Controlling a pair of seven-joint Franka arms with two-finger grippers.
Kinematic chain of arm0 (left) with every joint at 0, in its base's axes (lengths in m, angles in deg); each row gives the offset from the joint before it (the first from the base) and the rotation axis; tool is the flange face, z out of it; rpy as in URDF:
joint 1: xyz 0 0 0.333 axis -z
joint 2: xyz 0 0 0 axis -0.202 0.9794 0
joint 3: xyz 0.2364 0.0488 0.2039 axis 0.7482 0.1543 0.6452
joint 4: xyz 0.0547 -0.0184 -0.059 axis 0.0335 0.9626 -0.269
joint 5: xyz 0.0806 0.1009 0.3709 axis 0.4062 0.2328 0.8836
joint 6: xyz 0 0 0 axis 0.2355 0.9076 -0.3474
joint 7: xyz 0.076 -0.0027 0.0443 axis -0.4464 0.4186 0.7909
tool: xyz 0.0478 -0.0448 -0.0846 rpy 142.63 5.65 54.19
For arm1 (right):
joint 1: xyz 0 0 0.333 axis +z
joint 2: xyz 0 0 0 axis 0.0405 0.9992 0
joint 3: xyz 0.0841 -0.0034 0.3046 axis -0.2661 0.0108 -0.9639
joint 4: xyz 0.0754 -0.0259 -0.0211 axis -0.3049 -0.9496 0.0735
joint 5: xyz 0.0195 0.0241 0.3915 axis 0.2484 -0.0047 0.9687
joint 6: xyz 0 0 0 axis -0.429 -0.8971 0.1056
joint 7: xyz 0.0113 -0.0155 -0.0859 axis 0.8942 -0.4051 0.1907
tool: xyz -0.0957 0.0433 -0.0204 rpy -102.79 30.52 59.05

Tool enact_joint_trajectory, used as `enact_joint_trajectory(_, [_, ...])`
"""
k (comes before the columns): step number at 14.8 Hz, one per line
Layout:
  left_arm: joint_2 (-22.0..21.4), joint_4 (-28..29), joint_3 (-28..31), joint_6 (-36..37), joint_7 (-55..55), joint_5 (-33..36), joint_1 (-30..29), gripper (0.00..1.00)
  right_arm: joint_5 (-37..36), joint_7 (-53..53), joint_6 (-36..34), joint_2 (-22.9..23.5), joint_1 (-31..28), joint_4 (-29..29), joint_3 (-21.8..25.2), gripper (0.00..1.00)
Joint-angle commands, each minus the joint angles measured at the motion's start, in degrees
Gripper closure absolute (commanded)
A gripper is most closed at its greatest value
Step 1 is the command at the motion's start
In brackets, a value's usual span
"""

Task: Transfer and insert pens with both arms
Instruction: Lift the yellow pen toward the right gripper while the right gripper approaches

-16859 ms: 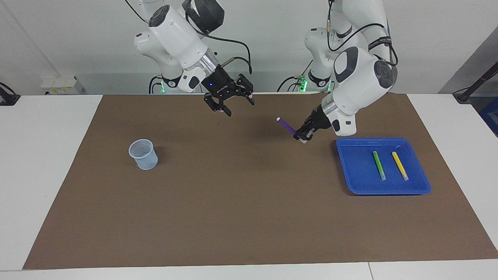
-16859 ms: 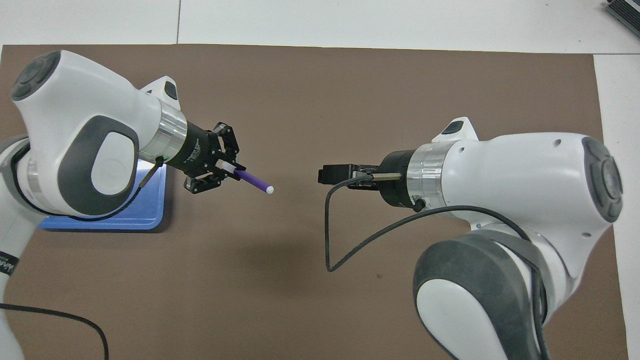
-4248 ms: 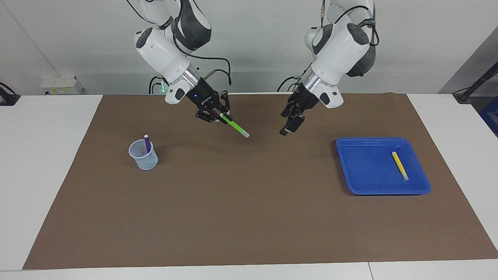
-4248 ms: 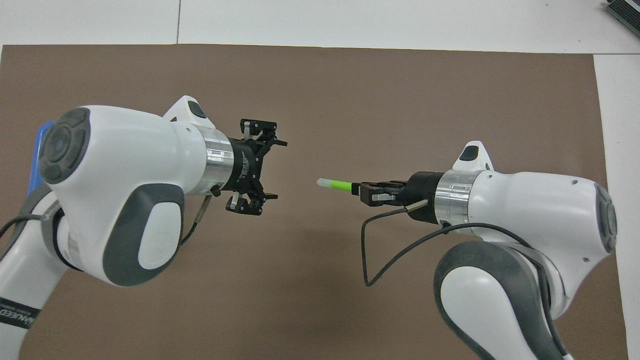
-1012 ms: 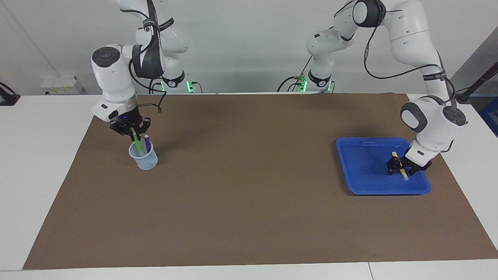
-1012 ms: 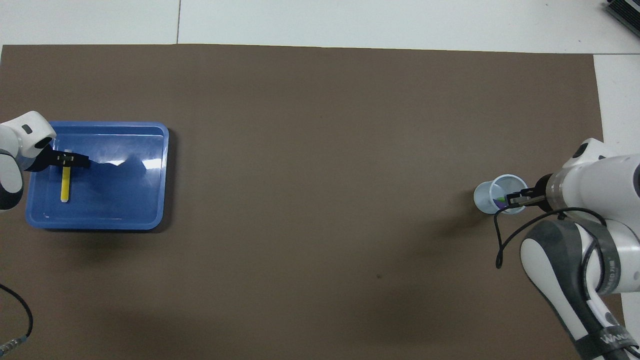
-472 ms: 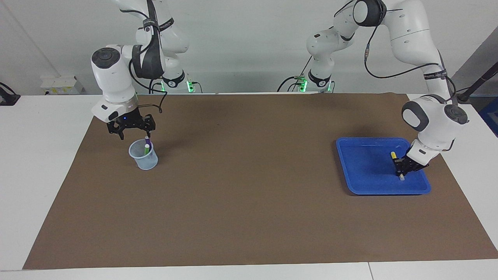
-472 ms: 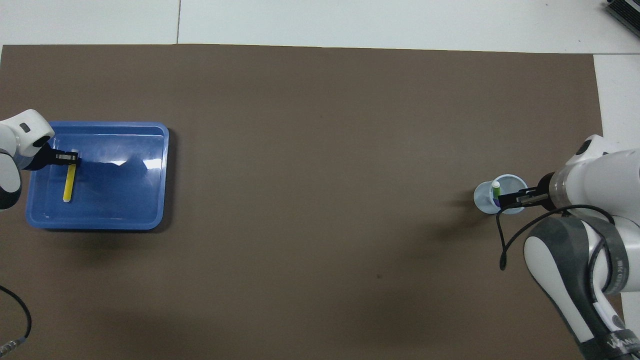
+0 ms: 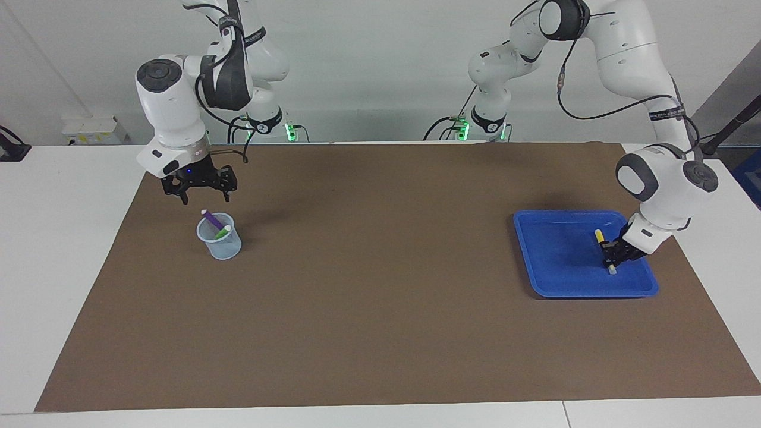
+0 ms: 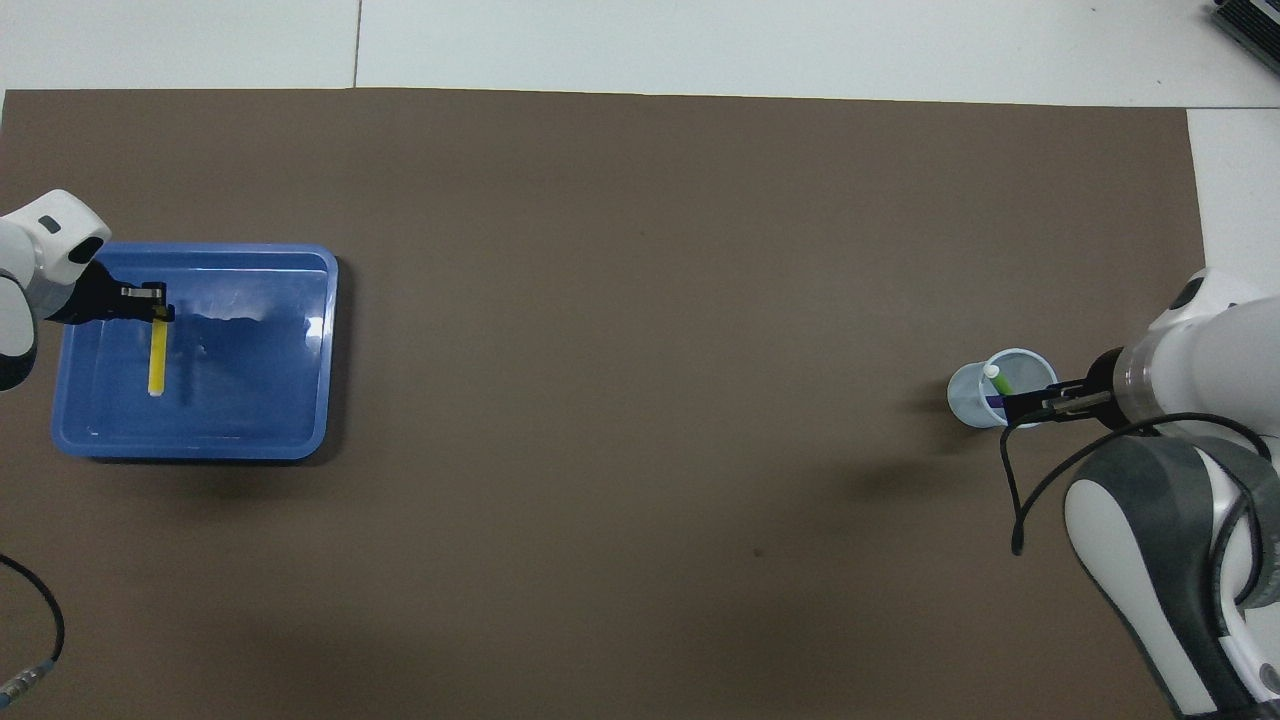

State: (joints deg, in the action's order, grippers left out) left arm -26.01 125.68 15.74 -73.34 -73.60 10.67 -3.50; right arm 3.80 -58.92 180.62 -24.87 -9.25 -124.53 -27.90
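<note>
Two claws work at the two ends of the counter. The left claw (image 9: 612, 258) is down inside the shallow blue plastic tray (image 9: 553, 279), its fingertips pinched together on the thin yellow pen (image 10: 157, 358), gripping it near the pale whitish end, so that the yellow end points toward the robots. The right claw (image 9: 200, 191) hangs over the small translucent pale-blue plastic cup (image 9: 221, 245), spread wide and holding nothing, clear of the cup's rim. In that cup lean the slim purple pen (image 9: 211, 219) and the slim green pen (image 9: 222, 232), their tips sticking up above the rim. Cup and tray sit well apart, the cup toward the right arm's end, the tray toward the left arm's end, both on a broad brown mat (image 9: 380, 309) that covers most of the white counter (image 9: 59, 238). A pale wall (image 9: 368, 65) rises by the arm bases.
</note>
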Motion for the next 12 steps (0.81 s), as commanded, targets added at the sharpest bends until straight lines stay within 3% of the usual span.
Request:
enact_joint_trajectory(1, [-2.6,-1.9,0.3,6.3,10.8,-2.0,2.4,1.0,3.8,-0.7,-3.0,-2.0,0.4,0.7,-0.3,0.0])
enact_joint_trajectory(7, [-11.9,-1.8,-0.1,22.1,31.5,-6.1,7.4,1.0,12.7,-0.4,-6.3,-4.6,0.8,1.6,-0.4,0.0])
enact_joint_trajectory(12, [-17.2,-1.3,-0.2,28.3,52.1,-12.8,15.3,1.0,27.4,-0.3,-5.6,-5.4,4.0,2.0,-0.4,0.0])
